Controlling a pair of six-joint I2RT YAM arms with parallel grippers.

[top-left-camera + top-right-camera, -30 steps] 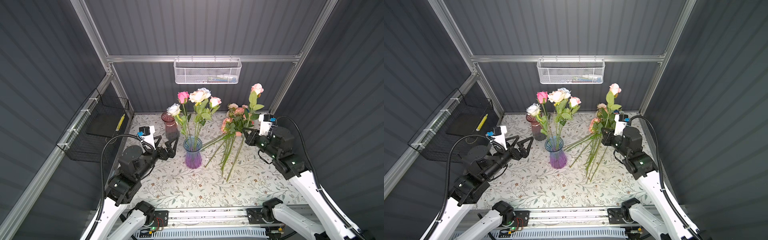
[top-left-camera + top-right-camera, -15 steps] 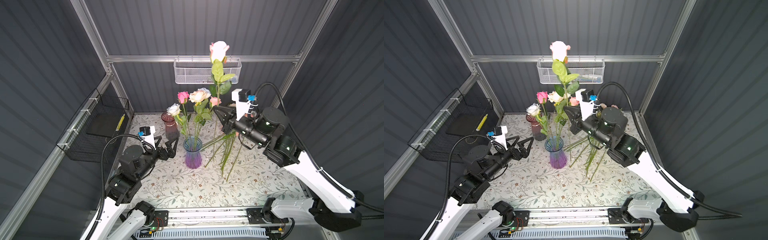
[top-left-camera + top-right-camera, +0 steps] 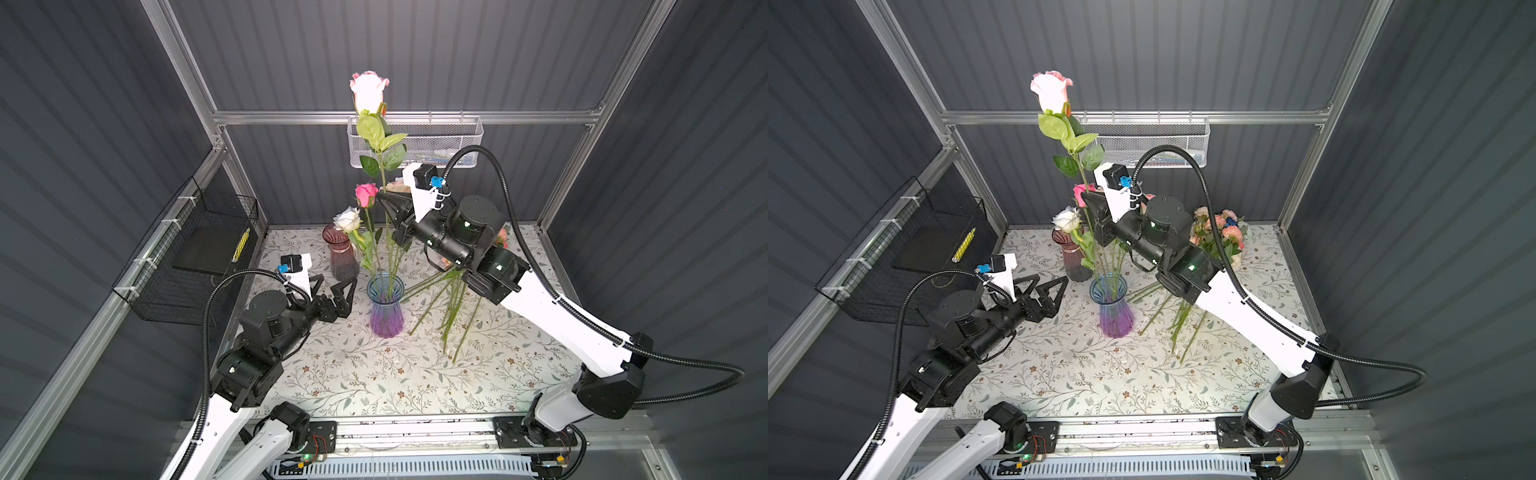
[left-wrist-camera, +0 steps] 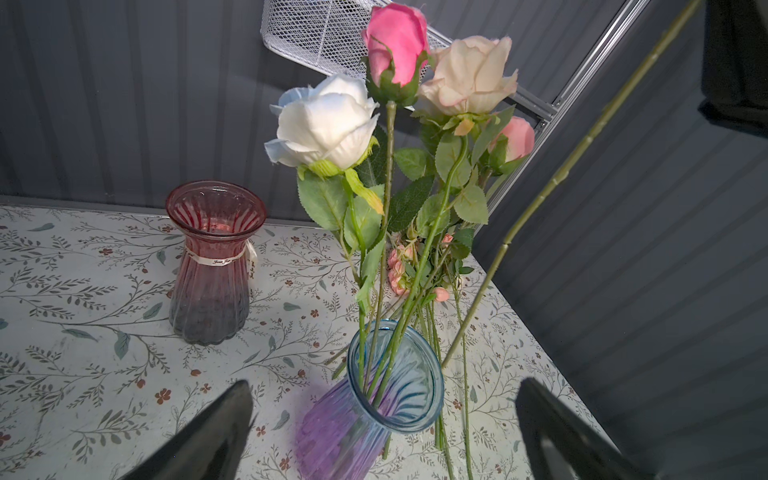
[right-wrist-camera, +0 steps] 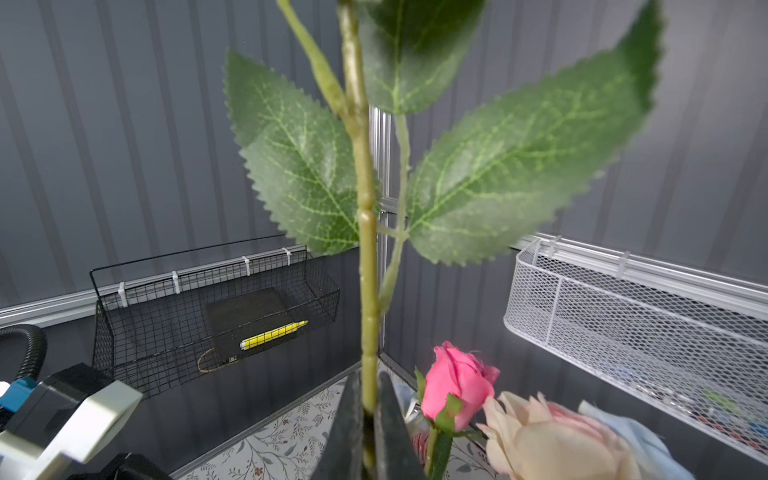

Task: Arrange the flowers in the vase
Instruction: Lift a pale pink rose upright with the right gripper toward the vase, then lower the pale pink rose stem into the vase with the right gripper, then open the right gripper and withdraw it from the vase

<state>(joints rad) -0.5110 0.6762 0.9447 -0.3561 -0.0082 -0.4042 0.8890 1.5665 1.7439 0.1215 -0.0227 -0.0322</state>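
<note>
Five roses in the blue-purple glass vase: white rose, deep pink rose, cream rose, pale blue-white rose behind it, small pink bud, all upright on green stems through the vase's mouth. High above the vase, right gripper, fingers clenched on the bare green stem of a pale pink rose; bloom far over the vase, topmost flower in both top views, stem close to vertical, serrated leaves just beyond the grip. Seen from the left wrist, lower end of that stem down close by the vase's rim; inside the mouth or outside it, cannot tell. Just left of the vase, left gripper, high over the floral tablecloth, fingers spread wide and released, grasping nothing, tips near the vase yet apart from it. Behind and left of the vase, dark red glass vase, upright, pale ribbon round its waist, near but not touching. Right of the vase, loose pile of flowers flat on the tablecloth: long green stems fanned toward the front, pink and peach blooms toward the back wall, partly hidden under the right arm.
</note>
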